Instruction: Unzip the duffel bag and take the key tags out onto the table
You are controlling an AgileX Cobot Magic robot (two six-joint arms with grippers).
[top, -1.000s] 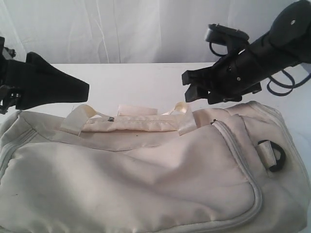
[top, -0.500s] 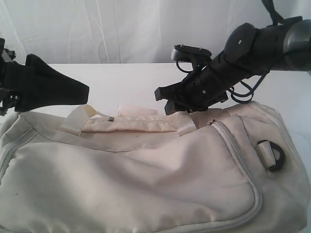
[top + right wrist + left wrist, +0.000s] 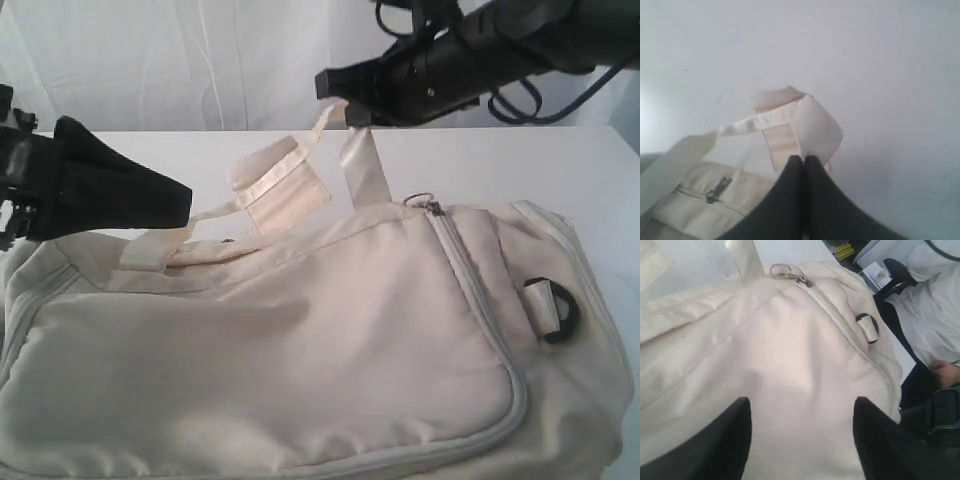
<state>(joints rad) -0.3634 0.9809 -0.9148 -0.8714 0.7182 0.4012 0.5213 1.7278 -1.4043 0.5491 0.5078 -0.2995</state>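
The cream-white duffel bag (image 3: 300,340) lies across the table (image 3: 250,150) with its zippers closed. My right gripper (image 3: 340,100) is shut on one webbing handle (image 3: 355,160) and holds it pulled up above the bag; the right wrist view shows the handle loop (image 3: 810,125) pinched at the gripper (image 3: 803,159). A zipper pull with a metal ring (image 3: 425,203) sits at the top of the side pocket. My left gripper (image 3: 180,200) hovers open over the bag's left end, with nothing between its fingers (image 3: 735,440). The key tags are hidden.
A black D-ring (image 3: 560,310) hangs on the bag's right end. The second handle (image 3: 160,250) lies flat on the bag's top. A white curtain (image 3: 200,60) backs the table. Past the table's edge there is a chair (image 3: 897,272) and a person's hand (image 3: 942,371).
My right gripper has shut on the handle and risen up and leftward, pulling the handle taut and lifting the bag's top. The left gripper has stayed put.
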